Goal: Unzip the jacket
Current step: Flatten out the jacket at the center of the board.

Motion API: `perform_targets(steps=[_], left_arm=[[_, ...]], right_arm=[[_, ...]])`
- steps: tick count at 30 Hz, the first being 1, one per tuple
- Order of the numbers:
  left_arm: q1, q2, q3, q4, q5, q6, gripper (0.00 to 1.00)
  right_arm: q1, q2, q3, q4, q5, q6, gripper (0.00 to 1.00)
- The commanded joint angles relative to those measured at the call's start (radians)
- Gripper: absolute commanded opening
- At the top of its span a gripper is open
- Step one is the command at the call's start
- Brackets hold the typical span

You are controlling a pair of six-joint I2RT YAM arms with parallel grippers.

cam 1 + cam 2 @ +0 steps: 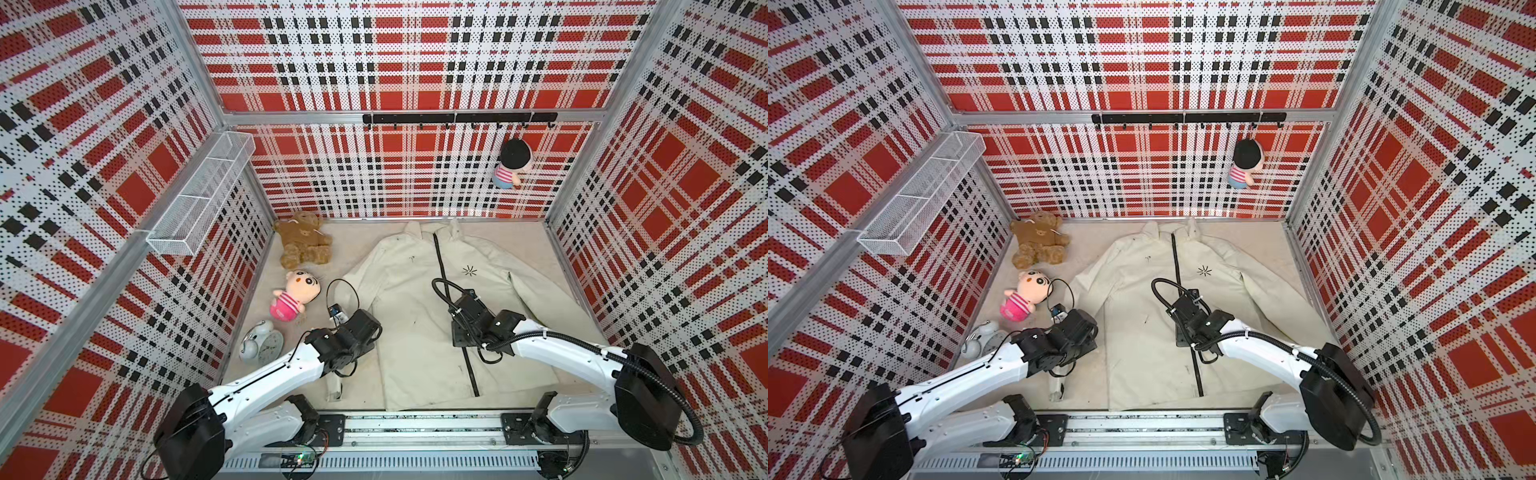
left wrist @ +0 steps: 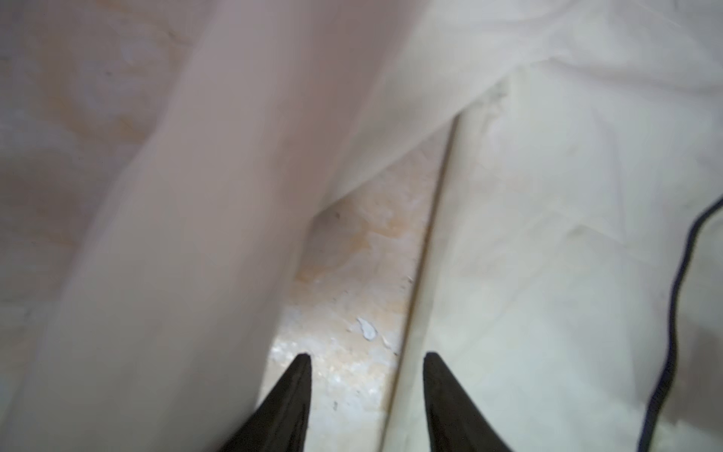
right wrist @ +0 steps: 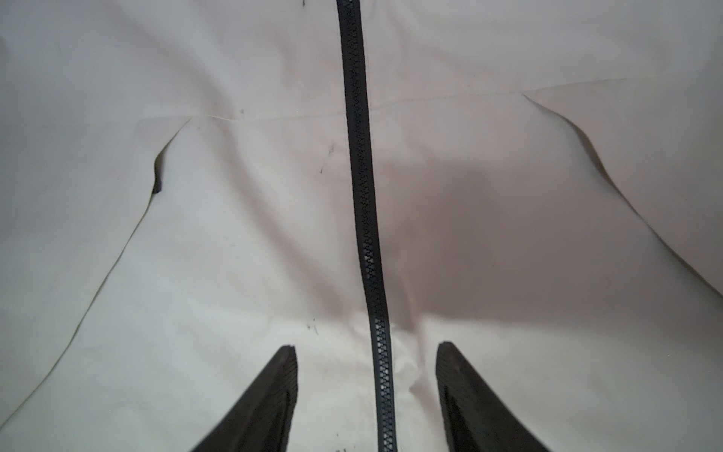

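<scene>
Closing where it hung, the right pincer (image 3: 365, 348) would likely have nipped only meshed teeth of the black plastic zipper (image 3: 360, 156). No pull tab was in sight there, so it would have dragged cloth rather than unzipped. Its jaws stood apart astride the zipper, gripping nothing. The left pincer (image 2: 367, 356), likewise parted and empty, hovered over the bare cream tabletop (image 2: 352, 254), so nothing anchored the large cream fabric jacket (image 1: 407, 291), which lay flat and zipped.
</scene>
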State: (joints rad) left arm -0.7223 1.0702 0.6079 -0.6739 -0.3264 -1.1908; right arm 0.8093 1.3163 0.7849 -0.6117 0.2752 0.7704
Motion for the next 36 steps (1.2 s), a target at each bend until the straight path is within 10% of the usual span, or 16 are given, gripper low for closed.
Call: perform_targets(steps=[1,8,13,22,28,36], left_arm=[[0.151,-0.066,-0.006,0.008,-0.043,0.068,0.49],[0.759,-0.247,-0.007,0.062,0.174,0.347,0.56],[0.948,-0.177,0.029,0.08,0.304,0.441,0.62],[0.911,-0.232,0.11,0.125,0.368,0.484,0.67],[0.698,-0.121,0.112,0.228,0.294,0.449,0.64],[0.428,0.203,0.286,0.373,0.26,0.415,0.64]], right_arm=[[0.001,-0.047,-0.021,0.001,0.031,-0.002,0.61],[-0.002,-0.076,-0.024,-0.006,0.047,-0.011,0.62],[-0.004,-0.049,0.002,-0.013,0.045,-0.027,0.62],[-0.016,0.001,0.041,0.11,-0.009,-0.12,0.64],[-0.169,0.078,0.038,0.348,-0.228,-0.156,0.64],[-0.209,0.295,0.269,0.192,-0.151,-0.265,0.63]])
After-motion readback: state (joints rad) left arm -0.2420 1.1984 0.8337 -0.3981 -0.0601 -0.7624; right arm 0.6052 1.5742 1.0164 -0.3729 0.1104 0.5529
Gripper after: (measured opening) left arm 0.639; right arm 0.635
